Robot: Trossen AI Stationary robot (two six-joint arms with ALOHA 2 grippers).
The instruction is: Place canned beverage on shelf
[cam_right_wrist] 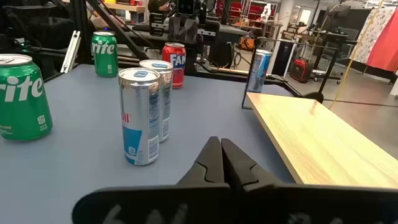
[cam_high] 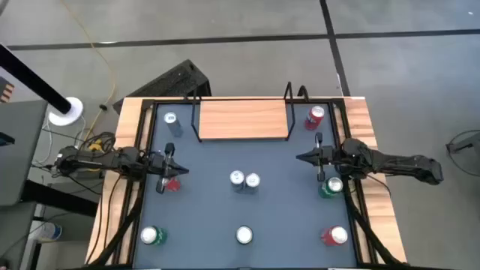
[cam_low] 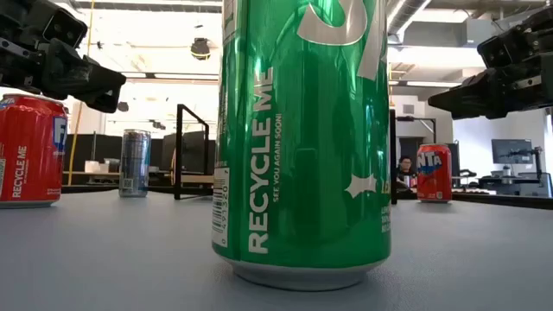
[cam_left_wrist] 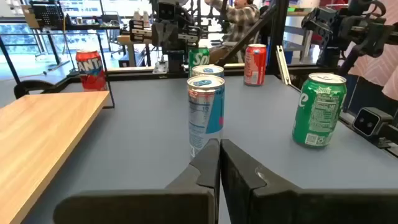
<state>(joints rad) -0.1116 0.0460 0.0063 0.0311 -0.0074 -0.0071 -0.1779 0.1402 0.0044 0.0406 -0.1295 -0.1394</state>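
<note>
My left pincer (cam_high: 160, 166) and right pincer (cam_high: 309, 157) are both pinched together, holding nothing. The shelf (cam_high: 241, 118) waits bare at the desk's far edge. Two slim silver cans (cam_high: 244, 180) stand mid-desk between them, easy to reach.

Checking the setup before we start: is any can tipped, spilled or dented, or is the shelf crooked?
Nothing stands out. Every can in view stands upright, including the two silver cans mid-table, and the shelf sits square and bare.
</note>
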